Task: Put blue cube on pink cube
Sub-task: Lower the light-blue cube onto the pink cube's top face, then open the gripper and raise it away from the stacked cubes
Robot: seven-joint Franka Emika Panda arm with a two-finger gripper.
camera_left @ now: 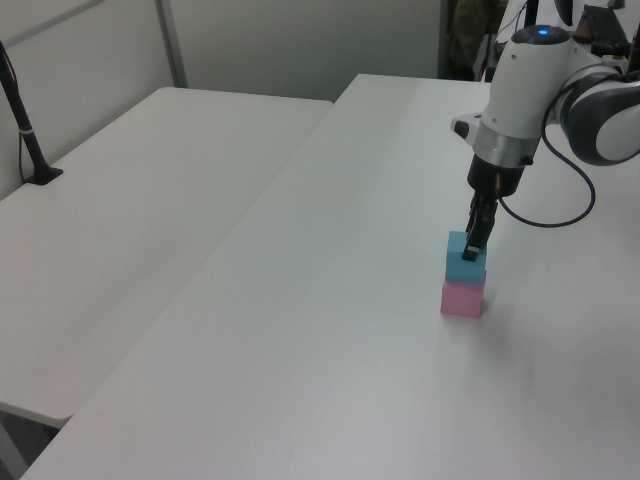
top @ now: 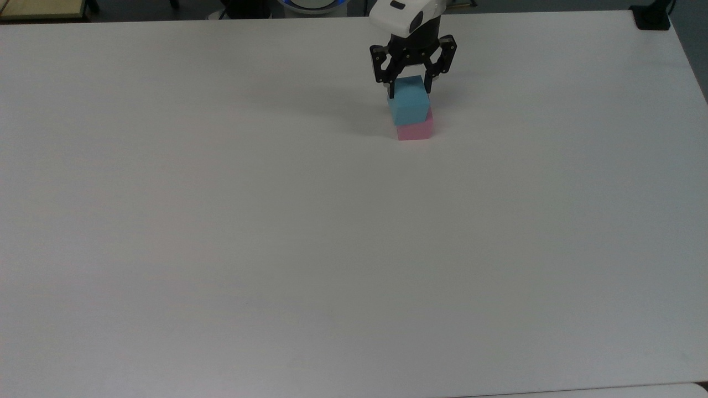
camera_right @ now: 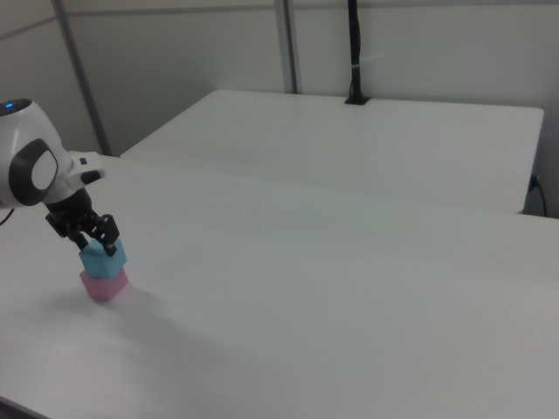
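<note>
Top view: we see the tool (top: 410,87) at the far edge of the white tabletop (top: 332,249), fingers opening around the blue cube (top: 409,107), which sits on the pink cube (top: 415,130); most of the pink top is covered.

Left view: blue cube (camera_left: 465,258) is stacked on pink cube (camera_left: 463,298); the near finger hides part of the blue face.

Right view: the stack is small, blue cube (camera_right: 102,257) over pink cube (camera_right: 104,285), the tool (camera_right: 90,237) releasing the blue one; we can't judge contact or alignment.
</note>
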